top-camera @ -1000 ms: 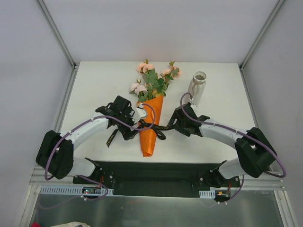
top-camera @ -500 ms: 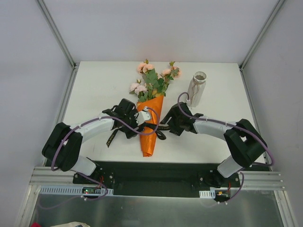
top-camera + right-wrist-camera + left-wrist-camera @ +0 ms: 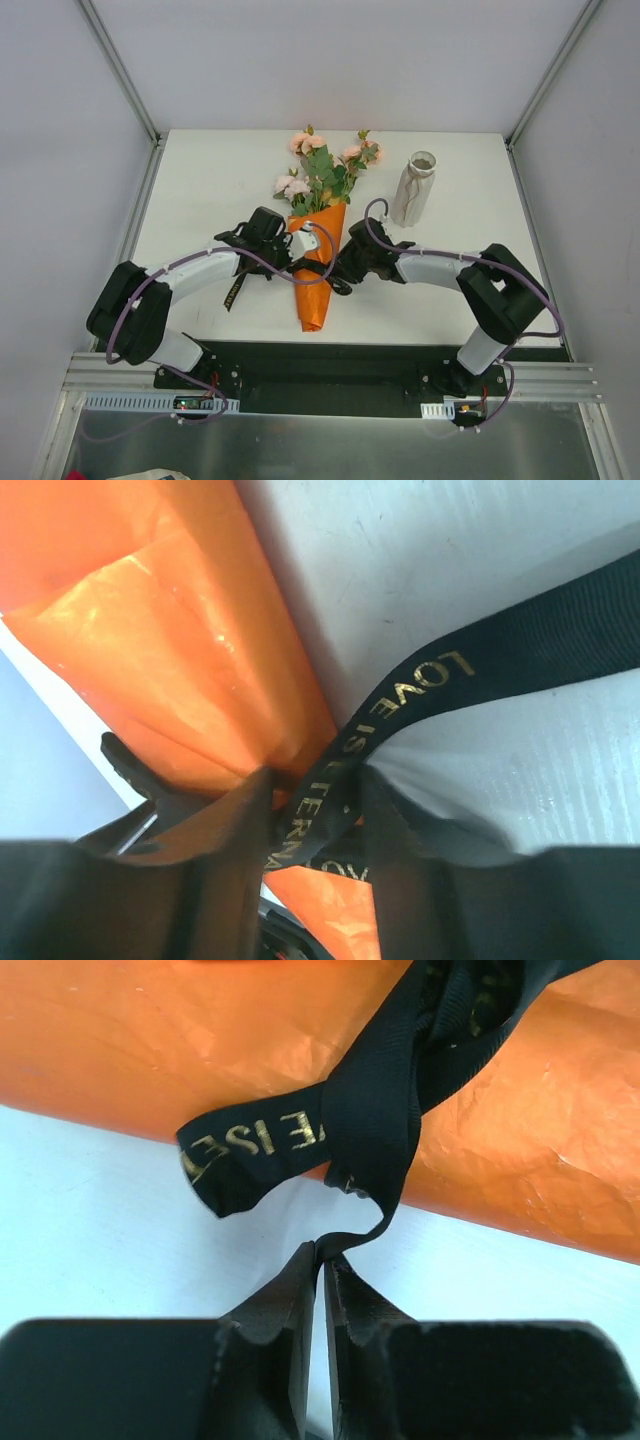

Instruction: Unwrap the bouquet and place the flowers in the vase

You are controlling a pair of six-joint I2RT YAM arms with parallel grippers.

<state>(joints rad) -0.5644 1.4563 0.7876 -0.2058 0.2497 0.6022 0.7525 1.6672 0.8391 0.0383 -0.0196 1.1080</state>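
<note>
Bouquet (image 3: 316, 298) lies wrapped (orange paper) on the desk (image 3: 200, 190). My left jaws, pressed together, pinch its black ribbon (image 3: 370, 1110). My right jaws straddle another strand, possibly gripping; I cannot tell.

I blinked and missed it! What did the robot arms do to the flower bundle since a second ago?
Both arms slid inward to the bouquet. The left gripper snapped shut on a strand of the ribbon. The right gripper narrowed around the ribbon's other tail; whether it pinches yet is unclear. The bouquet, still wrapped, and the vase stayed put.
</note>
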